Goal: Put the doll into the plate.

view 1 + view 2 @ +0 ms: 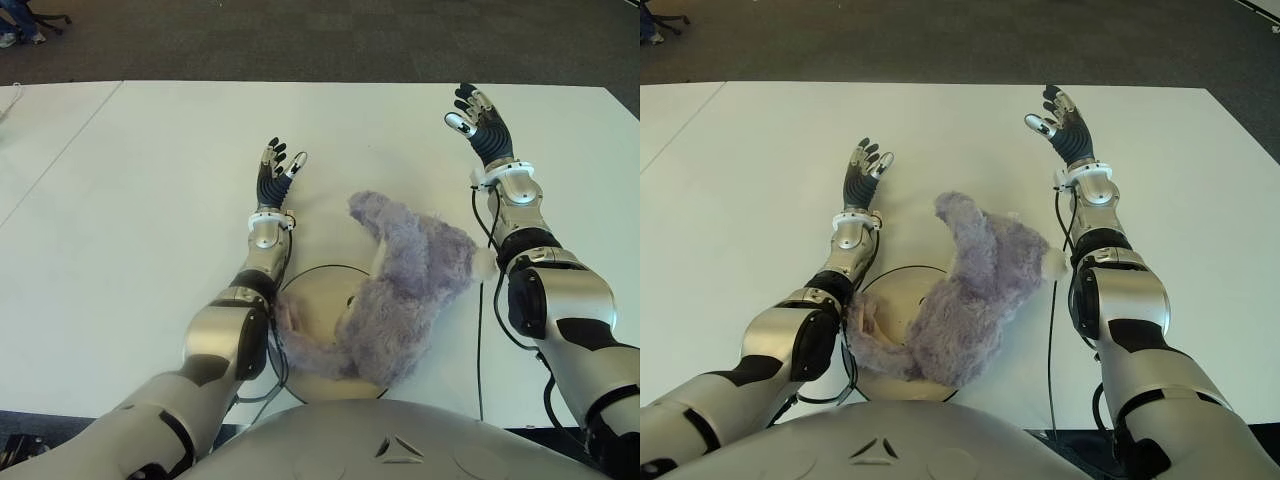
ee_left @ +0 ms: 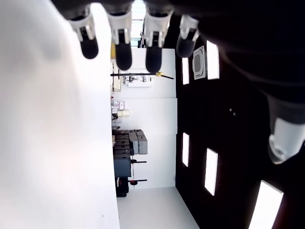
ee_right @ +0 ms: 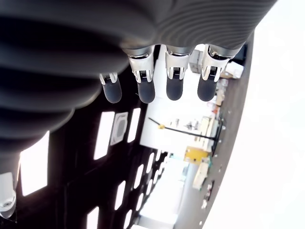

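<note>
A fuzzy purple doll (image 1: pixel 405 290) lies across the right half of a round beige plate (image 1: pixel 315 300) near the table's front edge; part of it hangs over the plate's rim onto the table. My left hand (image 1: pixel 277 170) is stretched out beyond the plate, fingers spread, holding nothing. My right hand (image 1: pixel 480 122) is extended farther back on the right, fingers spread and empty too. Each wrist view shows only straight fingertips (image 2: pixel 123 50) (image 3: pixel 145 90) with nothing between them.
The white table (image 1: pixel 150 180) spreads wide around both hands. Dark carpet (image 1: pixel 330 40) lies past its far edge. A black cable (image 1: pixel 480 330) runs along my right forearm beside the doll.
</note>
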Robot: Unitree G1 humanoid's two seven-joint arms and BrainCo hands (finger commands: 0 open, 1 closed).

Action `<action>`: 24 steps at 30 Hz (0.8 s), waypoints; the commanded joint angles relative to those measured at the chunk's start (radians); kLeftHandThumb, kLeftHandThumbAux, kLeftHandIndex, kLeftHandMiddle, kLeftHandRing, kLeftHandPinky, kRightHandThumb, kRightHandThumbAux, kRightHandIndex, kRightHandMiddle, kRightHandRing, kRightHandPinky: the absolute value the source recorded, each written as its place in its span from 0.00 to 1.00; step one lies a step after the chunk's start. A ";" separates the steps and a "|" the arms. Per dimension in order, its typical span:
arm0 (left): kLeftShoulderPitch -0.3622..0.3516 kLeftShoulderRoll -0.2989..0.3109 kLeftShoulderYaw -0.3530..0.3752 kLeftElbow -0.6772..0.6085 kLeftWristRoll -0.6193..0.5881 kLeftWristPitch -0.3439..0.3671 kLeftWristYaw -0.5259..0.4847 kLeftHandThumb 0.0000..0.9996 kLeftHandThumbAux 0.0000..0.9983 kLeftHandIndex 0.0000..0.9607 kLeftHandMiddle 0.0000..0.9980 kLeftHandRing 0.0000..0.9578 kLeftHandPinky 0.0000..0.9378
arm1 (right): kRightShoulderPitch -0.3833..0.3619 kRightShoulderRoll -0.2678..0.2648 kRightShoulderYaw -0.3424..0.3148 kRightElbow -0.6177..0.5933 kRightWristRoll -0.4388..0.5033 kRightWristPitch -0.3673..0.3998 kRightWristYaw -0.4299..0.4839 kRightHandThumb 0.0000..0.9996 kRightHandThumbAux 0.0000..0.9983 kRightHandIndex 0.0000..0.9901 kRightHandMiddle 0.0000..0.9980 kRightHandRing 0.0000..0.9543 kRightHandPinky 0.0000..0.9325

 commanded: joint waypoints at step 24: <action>0.183 -0.045 0.010 0.137 -0.005 0.139 0.002 0.00 0.49 0.05 0.14 0.12 0.02 | 0.162 0.045 -0.056 0.058 0.023 0.041 0.069 0.00 0.58 0.00 0.02 0.00 0.00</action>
